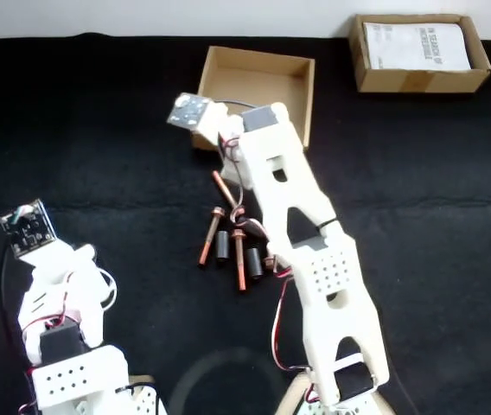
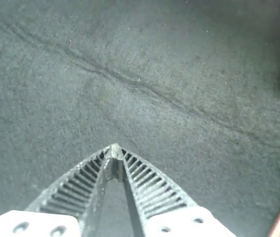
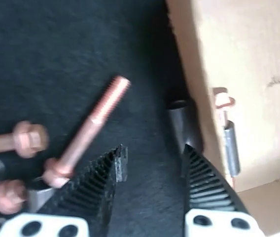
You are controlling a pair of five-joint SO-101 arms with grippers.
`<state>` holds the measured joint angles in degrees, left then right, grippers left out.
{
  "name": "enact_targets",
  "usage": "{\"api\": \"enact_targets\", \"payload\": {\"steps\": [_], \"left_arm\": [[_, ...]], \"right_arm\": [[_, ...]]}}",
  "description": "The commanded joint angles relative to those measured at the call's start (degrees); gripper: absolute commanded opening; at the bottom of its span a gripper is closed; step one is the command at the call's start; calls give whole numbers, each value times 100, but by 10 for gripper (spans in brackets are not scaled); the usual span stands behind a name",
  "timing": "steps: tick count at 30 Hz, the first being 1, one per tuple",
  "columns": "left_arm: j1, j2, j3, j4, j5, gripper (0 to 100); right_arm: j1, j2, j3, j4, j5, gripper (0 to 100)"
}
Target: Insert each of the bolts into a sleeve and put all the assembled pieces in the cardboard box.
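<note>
The left gripper [image 2: 114, 150], well apart from the cardboard box [image 1: 258, 86] on its left and near side, has its fingers pressed together with nothing between them, over the black table [image 1: 98, 130].

Near the box's front wall lie the loose bolts [image 1: 207, 238] and dark sleeves [image 1: 223, 245], bunched together.

The right gripper [image 3: 152, 165] hangs just beside the box's near wall, jaws spread and empty. One sleeve [image 3: 182, 118] lies on its side, touching or almost touching that wall, with a bolt [image 3: 90, 123] lying near it. An assembled piece [image 3: 227, 136], a bolt in its sleeve, seems to lie inside the box against the same wall.

The step in hand looks like the next pick. For the sleeve by the wall, the outer finger needs room between sleeve and cardboard, so it may help to come in along the wall, grip mid-length and leave the bore open for the bolt.

Well apart from the cardboard box, to its right, a second box [image 1: 418, 82] holds a sheet [image 1: 417, 45] bearing dark print. No writing shows on the cardboard box, bolts or sleeves.
</note>
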<state>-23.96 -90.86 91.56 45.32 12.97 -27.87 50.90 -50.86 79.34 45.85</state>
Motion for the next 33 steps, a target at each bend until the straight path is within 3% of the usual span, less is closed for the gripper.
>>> {"api": "enact_targets", "payload": {"steps": [1, 16, 22, 25, 29, 33], "left_arm": [[-66, -435, 268, -123, 0, 8], [-66, -998, 576, -79, 0, 8], [-66, -1015, 567, 343, 0, 8], [-66, -1015, 567, 352, 0, 8], [-66, -1015, 567, 343, 9, 8], [-40, -963, 567, 369, 9, 9]], "right_arm": [[224, 31, -251, -259, 387, 149], [110, 848, -251, -1262, 563, 151], [101, 1253, -251, -1763, 563, 137], [22, 1305, -259, -1771, 563, 9], [13, 1297, -673, -1534, 563, 8], [4, 1279, -1727, -479, 527, 9]]}}
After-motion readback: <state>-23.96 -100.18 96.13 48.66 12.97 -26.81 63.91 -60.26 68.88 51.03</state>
